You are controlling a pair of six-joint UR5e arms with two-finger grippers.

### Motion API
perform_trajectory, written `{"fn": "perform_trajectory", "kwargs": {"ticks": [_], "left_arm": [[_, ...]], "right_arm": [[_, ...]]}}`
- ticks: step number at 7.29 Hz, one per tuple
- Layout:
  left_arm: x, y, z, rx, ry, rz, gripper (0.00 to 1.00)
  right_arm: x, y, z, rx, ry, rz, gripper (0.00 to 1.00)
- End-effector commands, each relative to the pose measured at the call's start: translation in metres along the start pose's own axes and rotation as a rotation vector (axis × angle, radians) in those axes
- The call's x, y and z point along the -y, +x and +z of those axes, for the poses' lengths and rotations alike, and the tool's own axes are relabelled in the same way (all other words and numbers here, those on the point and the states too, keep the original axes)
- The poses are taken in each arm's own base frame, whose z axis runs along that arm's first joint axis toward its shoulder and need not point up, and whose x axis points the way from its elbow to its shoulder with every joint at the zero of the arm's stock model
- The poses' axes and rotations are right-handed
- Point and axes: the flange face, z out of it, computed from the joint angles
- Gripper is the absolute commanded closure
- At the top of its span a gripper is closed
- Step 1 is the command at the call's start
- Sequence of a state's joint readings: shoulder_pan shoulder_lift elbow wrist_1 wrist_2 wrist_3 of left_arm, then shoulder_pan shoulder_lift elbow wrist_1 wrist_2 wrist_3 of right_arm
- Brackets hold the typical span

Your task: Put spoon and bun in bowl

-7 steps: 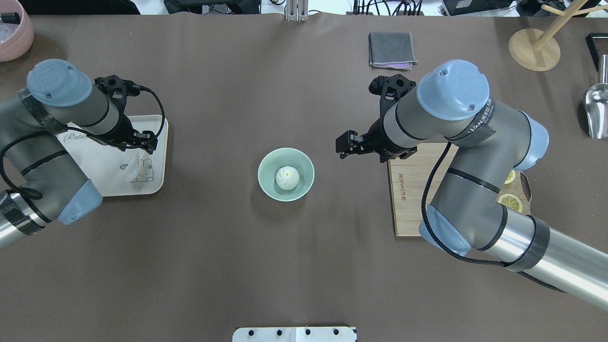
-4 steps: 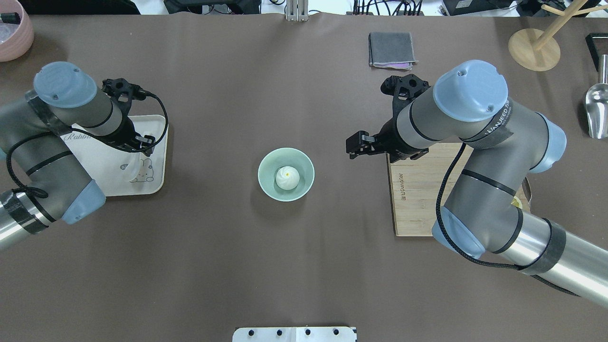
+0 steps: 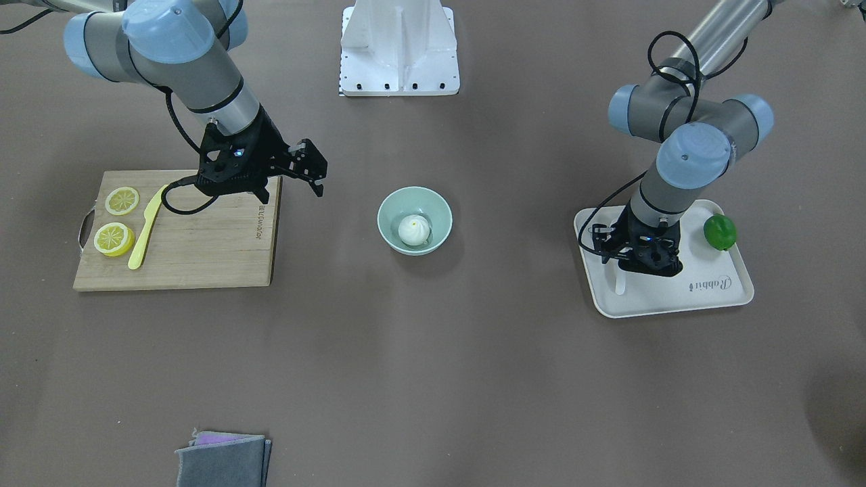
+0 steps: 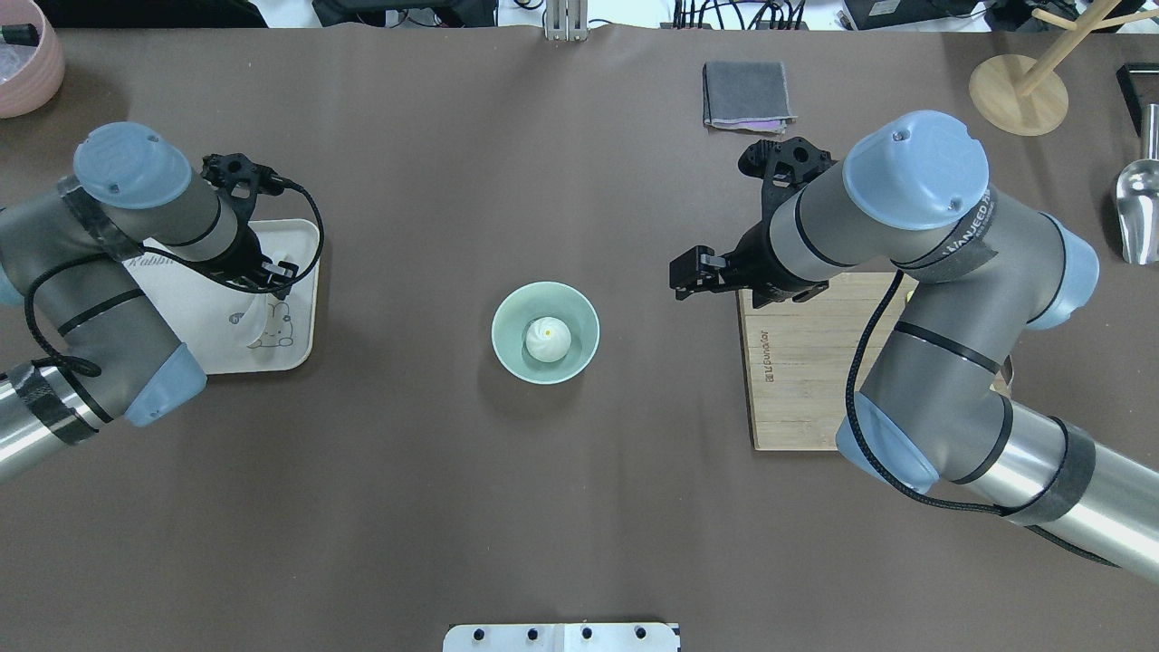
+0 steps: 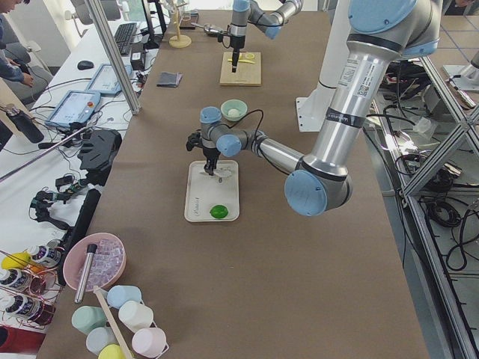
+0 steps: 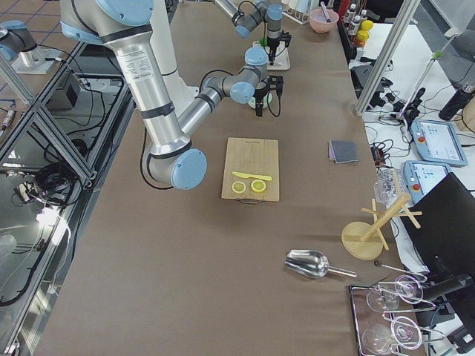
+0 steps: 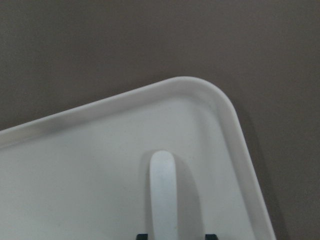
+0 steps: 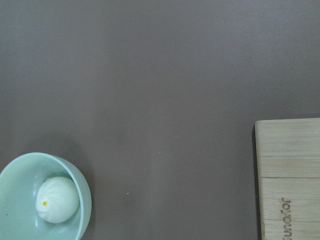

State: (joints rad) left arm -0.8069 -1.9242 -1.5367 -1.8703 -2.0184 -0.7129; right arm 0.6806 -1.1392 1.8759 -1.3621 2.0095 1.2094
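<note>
Left wrist-mounted view is your reference for this step. It shows the spoon (image 7: 164, 195) lying flat on the tray (image 7: 235, 130), with its handle end pointing toward the rounded tray corner. The left gripper (image 7: 176, 235) is straddling the handle, and its two dark fingertips (image 7: 210, 236) just show at the bottom edge, one on each side. The jaws are apart and nothing is gripped. One tip sits close against the handle, while the other has a clear gap.

The bun (image 4: 547, 338) already rests inside the bowl (image 4: 507, 312) at mid-table, so in my judgement only the spoon remains.

The right gripper (image 4: 681, 274) hangs between the bowl and the cutting board (image 4: 797, 362). Its jaws read as apart and it carries nothing. It is well clear of the bowl, so you have room to bring the spoon in from the left.

Recommendations for the pick:
- Centre the handle between the tips before closing, so that the nearer tip does not push the spoon sideways.
- The spoon is glossy and will likely slip, so go low enough to grip the sides of the handle rather than its top curve.
- Lift straight up until you clear the tray rim.
- Release low over the free side of the bowl, beside the bun rather than on top of it.

How deep the tips sit against the tray floor cannot be told from these views.
</note>
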Motion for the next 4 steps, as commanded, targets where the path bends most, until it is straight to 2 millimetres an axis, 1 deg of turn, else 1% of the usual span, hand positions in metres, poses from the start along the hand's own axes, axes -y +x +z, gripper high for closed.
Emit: {"fn": "perform_trajectory", "kwargs": {"ticks": [1, 2, 3, 4], "left_arm": [[0.003, 0.005, -0.003, -0.01, 0.002, 0.002, 1.0], [0.008, 0.019, -0.017, -0.035, 0.019, 0.009, 1.0], [0.021, 0.05, -0.041, -0.092, 0.03, 0.007, 1.0], [0.042, 0.097, -0.077, -0.164, 0.067, -0.069, 1.0]], "right_arm": [[0.003, 0.003, -0.002, -0.001, 0.004, 0.004, 0.0], [0.006, 0.006, -0.004, -0.001, 0.0, 0.01, 0.0], [0.018, 0.02, -0.016, 0.008, -0.017, 0.036, 0.0], [0.031, 0.049, -0.034, 0.013, -0.029, 0.048, 0.0]]}}
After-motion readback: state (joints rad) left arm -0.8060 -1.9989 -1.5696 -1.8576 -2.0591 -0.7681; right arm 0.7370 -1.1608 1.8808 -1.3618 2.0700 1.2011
